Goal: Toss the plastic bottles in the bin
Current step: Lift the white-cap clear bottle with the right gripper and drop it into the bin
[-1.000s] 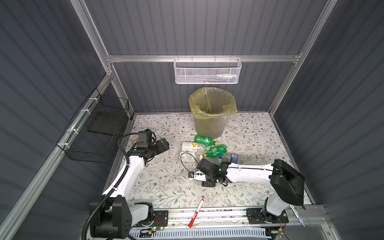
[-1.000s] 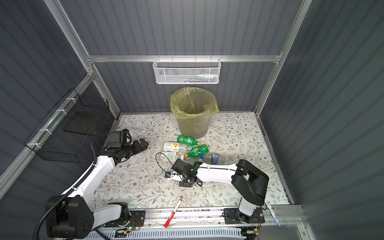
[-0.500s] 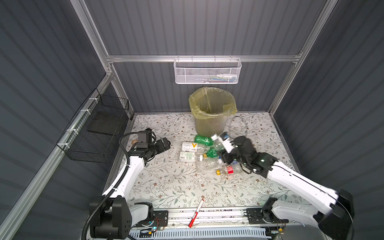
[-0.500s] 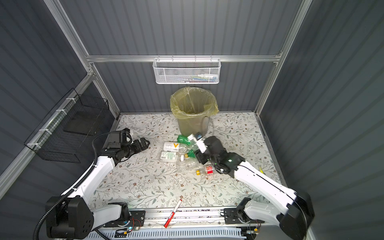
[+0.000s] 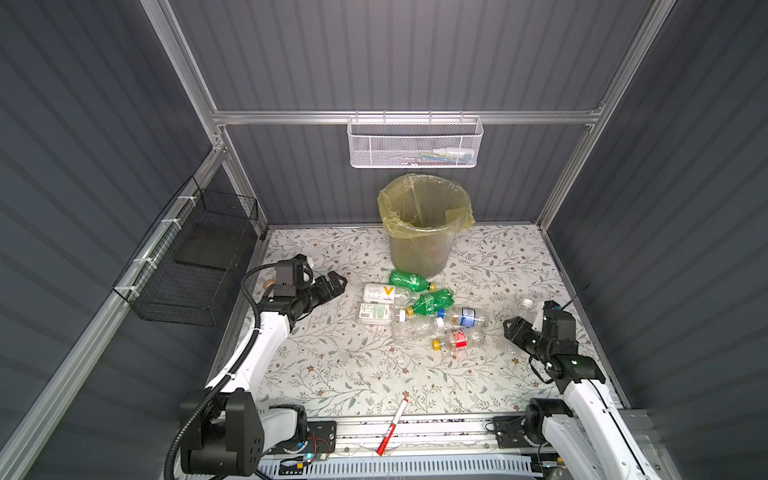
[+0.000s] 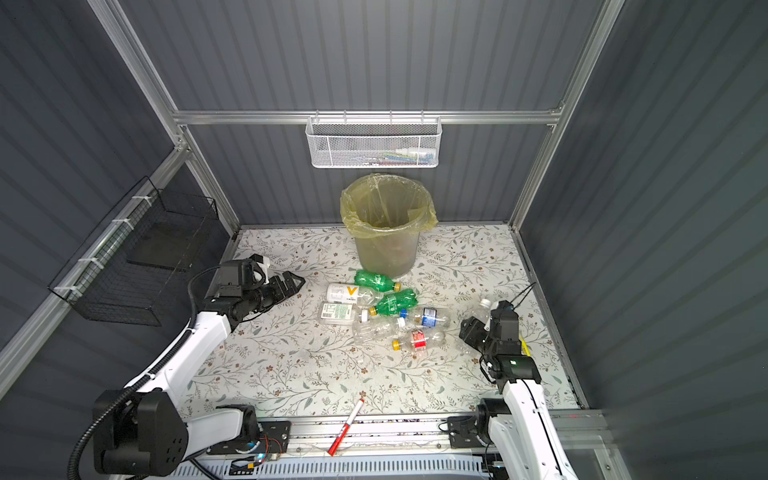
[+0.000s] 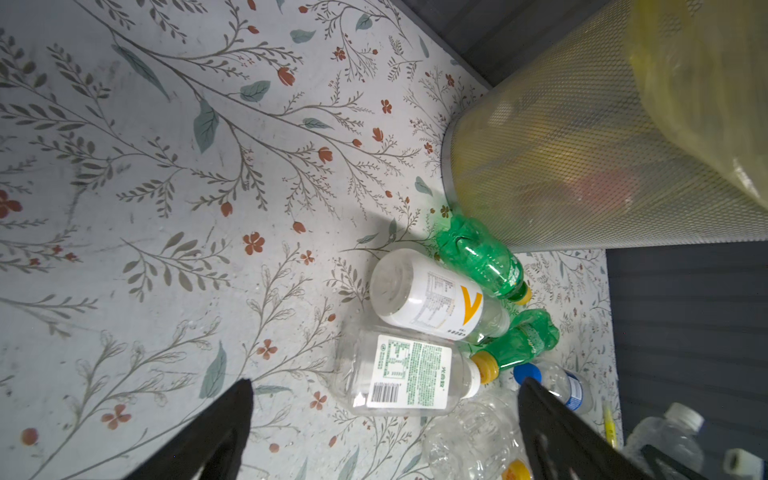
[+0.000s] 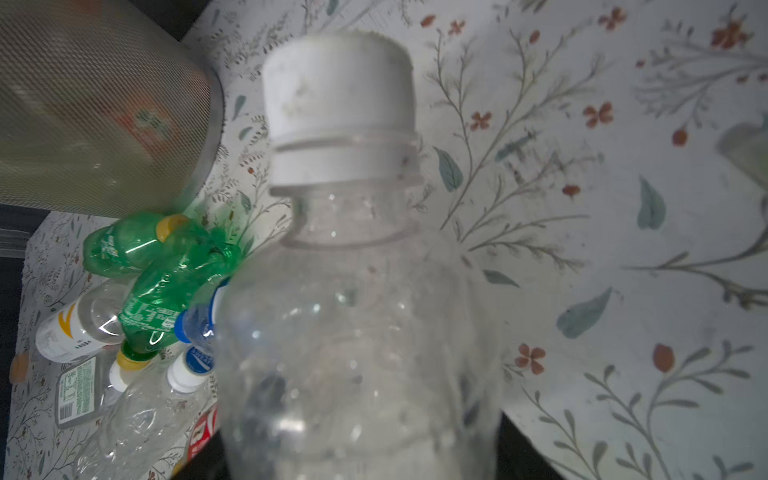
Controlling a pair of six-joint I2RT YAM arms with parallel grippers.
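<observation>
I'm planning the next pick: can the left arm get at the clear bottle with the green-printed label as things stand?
Probably yes. The left gripper, open and empty, points at the green-label bottle on the pile's near edge, with only bare tabletop between them.

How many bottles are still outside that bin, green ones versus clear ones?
Green bottles: 2
Clear bottles: 6, counting the white-capped bottle in the right gripper
Total: 8 outside the bin; what is inside cannot be counted

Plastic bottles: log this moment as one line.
right gripper: shut on clear bottle | left gripper: open, empty | other bottles: on table near bin
</observation>
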